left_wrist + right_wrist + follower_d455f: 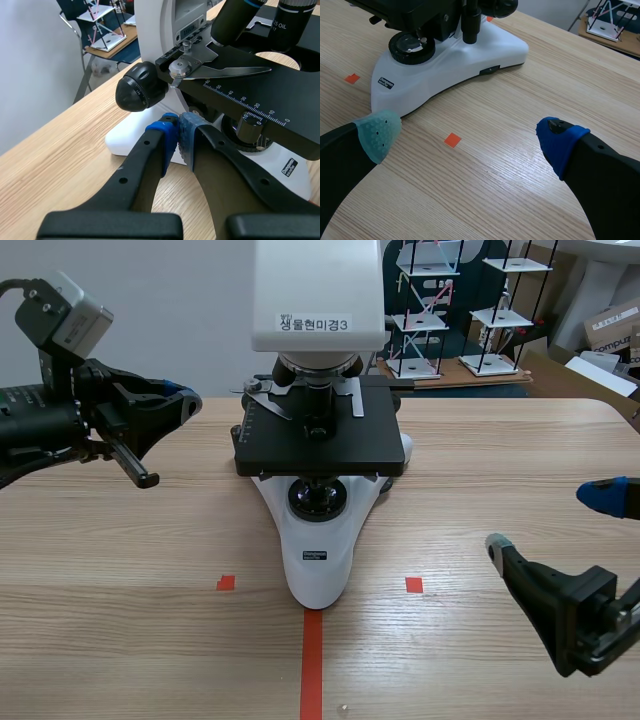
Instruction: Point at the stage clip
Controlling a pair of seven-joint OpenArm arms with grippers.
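Scene view frontal, both wrist views close, all sharing microscope (315, 558)

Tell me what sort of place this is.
Probably a school science room or teaching lab. A labelled microscope stands on a wooden table, rod-and-plate frame models stand behind it, and cardboard boxes sit at the far right.

The left gripper (179, 136) had its two fingers pressed together, blue pads touching, just below the microscope's (154, 35) black focus knob (140, 92) and above the wooden surface (60, 160). Ahead and above it, the silver stage clip (230, 71) lay flat on the black stage (285, 97), beside the ruler scale.
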